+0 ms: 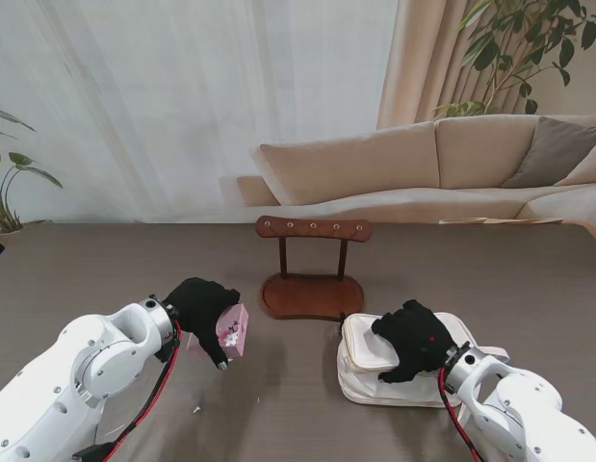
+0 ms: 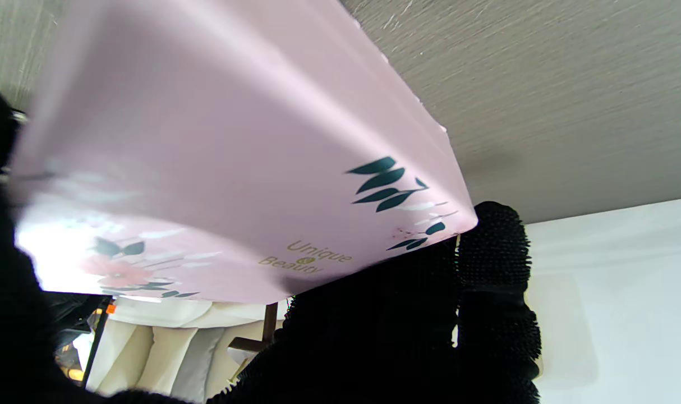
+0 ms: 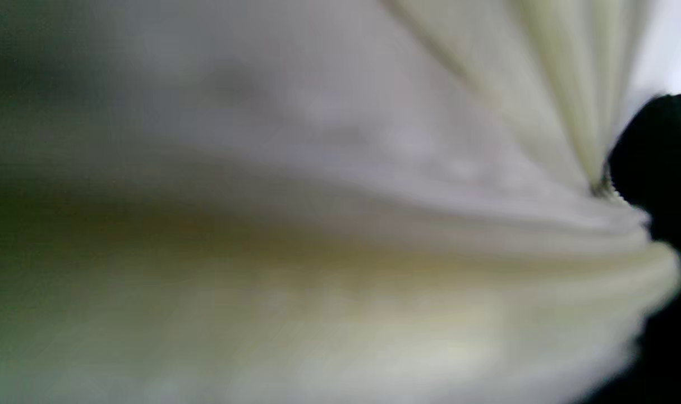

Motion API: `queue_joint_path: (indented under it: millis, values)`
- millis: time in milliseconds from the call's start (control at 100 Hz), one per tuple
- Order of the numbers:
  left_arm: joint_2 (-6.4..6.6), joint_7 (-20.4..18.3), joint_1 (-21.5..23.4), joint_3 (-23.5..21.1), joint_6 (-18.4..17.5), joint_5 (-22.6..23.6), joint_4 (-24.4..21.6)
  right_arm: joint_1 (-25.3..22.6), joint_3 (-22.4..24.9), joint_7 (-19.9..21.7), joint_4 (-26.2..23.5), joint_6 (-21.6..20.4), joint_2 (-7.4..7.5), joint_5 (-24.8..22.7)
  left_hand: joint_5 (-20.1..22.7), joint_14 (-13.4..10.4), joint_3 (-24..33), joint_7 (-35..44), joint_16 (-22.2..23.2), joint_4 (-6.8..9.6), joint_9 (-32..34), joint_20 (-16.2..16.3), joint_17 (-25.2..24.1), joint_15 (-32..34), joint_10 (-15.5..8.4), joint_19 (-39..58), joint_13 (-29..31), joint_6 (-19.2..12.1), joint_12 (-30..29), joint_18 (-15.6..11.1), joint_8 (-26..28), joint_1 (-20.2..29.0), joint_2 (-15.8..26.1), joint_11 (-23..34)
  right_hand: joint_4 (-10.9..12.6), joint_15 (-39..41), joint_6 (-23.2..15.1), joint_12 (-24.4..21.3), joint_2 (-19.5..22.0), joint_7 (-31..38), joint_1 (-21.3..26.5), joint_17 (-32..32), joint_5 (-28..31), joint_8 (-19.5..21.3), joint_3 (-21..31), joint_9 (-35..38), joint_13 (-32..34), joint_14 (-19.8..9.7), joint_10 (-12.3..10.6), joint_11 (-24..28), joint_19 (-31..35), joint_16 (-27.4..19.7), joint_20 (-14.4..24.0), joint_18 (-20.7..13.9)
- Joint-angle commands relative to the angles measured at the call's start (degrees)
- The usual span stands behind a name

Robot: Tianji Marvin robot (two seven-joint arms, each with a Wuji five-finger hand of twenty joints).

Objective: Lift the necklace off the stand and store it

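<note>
- Behind the brown table [image 1: 298, 414] stood a beige sofa [image 1: 432, 164], pale curtains and leafy plants; the wooden stand [image 1: 313, 274] sat near the table's middle and served as the landmark.
- On the stand, the top bar with its row of pegs looked bare; no necklace could be seen hanging from it, so I judged the removal step done.
- Left of the stand and nearer to me, the left hand [image 1: 203, 310] was curled around a pink box [image 1: 233, 332], fingers and thumb pinching it off the table.
- Seen from the left wrist, the pink box [image 2: 234, 168] filled most of the view, printed with flowers and leaves, with the fingertips [image 2: 495, 241] pressed under its edge.
- Right of the stand and nearer to me, the right hand [image 1: 415, 342] lay on a white bag [image 1: 370, 385], fingers bent down over its raised flap, seemingly gripping it.
- From the right wrist, only blurred white fabric and one dark fingertip [image 3: 660, 151] showed, so the exact grip could not be told.
- Where the necklace was could not be told; it was too small or hidden, perhaps already inside the box.
- As a judgement, storing was what remained: the box had yet to go into the white bag.
</note>
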Motion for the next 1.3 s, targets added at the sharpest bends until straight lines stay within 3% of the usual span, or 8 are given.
queue_joint_path:
  millis: [0, 20, 50, 110, 310, 750, 1170, 1290]
  values:
    - [-0.06, -0.9, 0.0, -0.1, -0.1, 0.1, 0.0, 0.5, -1.5, -0.2, 2.1, 0.7, -0.14, -0.9, 6.5, -8.4, 30.4, 36.9, 0.3, -0.55, 6.8, 1.1, 0.0, 7.3, -5.8, 3.8, 5.2, -10.0, 5.1, 1.4, 3.7, 30.5, 8.5, 9.2, -3.8, 4.8, -13.0, 4.2, -8.2, 10.7, 4.1, -8.9, 9.5, 4.4, 26.7, 8.7, 6.3, -3.3, -5.9, 4.3, 9.1, 3.1, -3.3, -1.7]
    - [-0.06, -0.9, 0.0, -0.1, -0.1, 0.1, 0.0, 0.9, -1.9, -1.0, 2.5, 0.9, -0.10, -1.0, 6.5, -8.3, 30.4, 36.9, 0.2, -0.53, 6.8, 1.1, 0.0, 7.3, -5.9, 3.8, 5.2, -10.0, 5.1, 1.4, 3.7, 30.5, 8.4, 9.2, -9.2, 5.8, -14.2, 4.7, -12.6, 12.9, 2.3, -8.1, 10.5, 0.5, 35.5, 10.5, 7.8, -3.7, -6.3, 4.3, 11.9, 3.8, -4.1, -2.0]
    - [-0.06, -0.9, 0.0, -0.1, -0.1, 0.1, 0.0, 1.4, -2.5, -2.0, 3.1, 1.2, -0.08, -1.1, 6.5, -8.4, 30.4, 36.9, 0.3, -0.55, 6.8, 1.1, 0.0, 7.3, -5.9, 3.8, 5.3, -10.0, 5.1, 1.4, 3.7, 30.4, 8.4, 9.2, -15.1, 7.2, -15.8, 5.5, -15.2, 16.6, 2.8, -6.9, 11.6, -4.3, 39.6, 13.0, 9.9, -4.1, -6.6, 4.0, 15.7, 4.7, -4.6, -2.2]
    - [-0.06, -0.8, 0.1, -0.2, -0.1, 0.1, 0.0, 2.4, -3.9, -3.9, 4.3, 1.8, -0.16, -0.8, 6.5, -8.4, 30.4, 36.9, 0.3, -0.53, 6.8, 1.1, 0.1, 7.3, -5.8, 3.9, 5.2, -10.0, 5.1, 1.4, 3.7, 30.5, 8.4, 9.2, -18.9, 9.7, -18.6, 7.8, -16.9, 23.6, 6.1, -3.9, 13.0, -9.2, 40.4, 18.1, 13.9, -4.2, -7.0, 2.9, 21.8, 6.1, -4.4, -2.7]
    - [-0.06, -0.7, 0.3, -0.4, -0.1, 0.3, -0.1, 4.8, -6.7, -6.2, 6.9, 1.0, -0.68, 2.0, 6.5, -8.5, 30.4, 36.9, 0.3, -0.56, 6.8, 1.1, 0.1, 7.4, -5.8, 3.9, 5.3, -10.0, 5.1, 1.4, 3.7, 30.4, 8.5, 9.2, -17.8, 15.3, -20.7, 11.7, -11.8, 28.2, 9.4, 3.5, 18.9, -6.8, 42.4, 24.9, 20.5, -2.4, -6.4, 4.8, 29.9, 9.4, -2.7, -4.5]
    - [-0.08, -0.6, 2.6, -3.4, -0.1, 1.6, -1.9, 8.5, -12.7, -10.2, 7.2, -1.5, -1.86, 5.4, 6.5, -8.4, 30.4, 36.9, 0.3, -0.59, 6.8, 1.1, 0.0, 7.4, -5.8, 3.9, 5.3, -10.0, 5.1, 1.5, 3.7, 30.5, 8.4, 9.2, -16.9, 20.2, -21.0, 14.7, -10.6, 30.3, 11.0, 9.0, 18.3, -3.4, 44.4, 26.4, 23.5, -1.4, -4.8, 7.4, 31.5, 12.3, -1.8, -6.2]
    - [-0.11, -0.3, 4.7, -5.8, -0.1, 2.5, -2.9, 9.7, -16.9, -10.1, 4.8, -2.4, -2.90, 8.0, 6.5, -8.4, 30.3, 36.9, 0.2, -0.59, 6.8, 1.1, 0.1, 7.4, -5.8, 3.9, 5.3, -10.0, 5.0, 1.5, 3.7, 30.5, 8.4, 9.1, -16.8, 21.4, -20.8, 15.0, -10.0, 30.7, 11.0, 9.7, 17.8, -3.4, 44.4, 26.5, 23.4, -1.1, -4.7, 7.4, 31.3, 12.8, -1.5, -6.2]
    - [-0.12, -0.2, 5.1, -6.3, 0.0, 2.7, -3.1, 6.0, -12.4, -6.2, -0.5, -4.7, -2.95, 8.3, 6.5, -8.4, 30.3, 36.9, 0.2, -0.58, 6.8, 1.1, 0.1, 7.4, -5.8, 3.9, 5.2, -10.0, 5.0, 1.5, 3.7, 30.5, 8.5, 9.1, -16.8, 21.7, -20.9, 15.1, -10.0, 30.9, 11.2, 9.9, 17.8, -3.4, 44.5, 26.5, 23.4, -1.0, -4.6, 7.4, 31.3, 12.8, -1.4, -6.2]
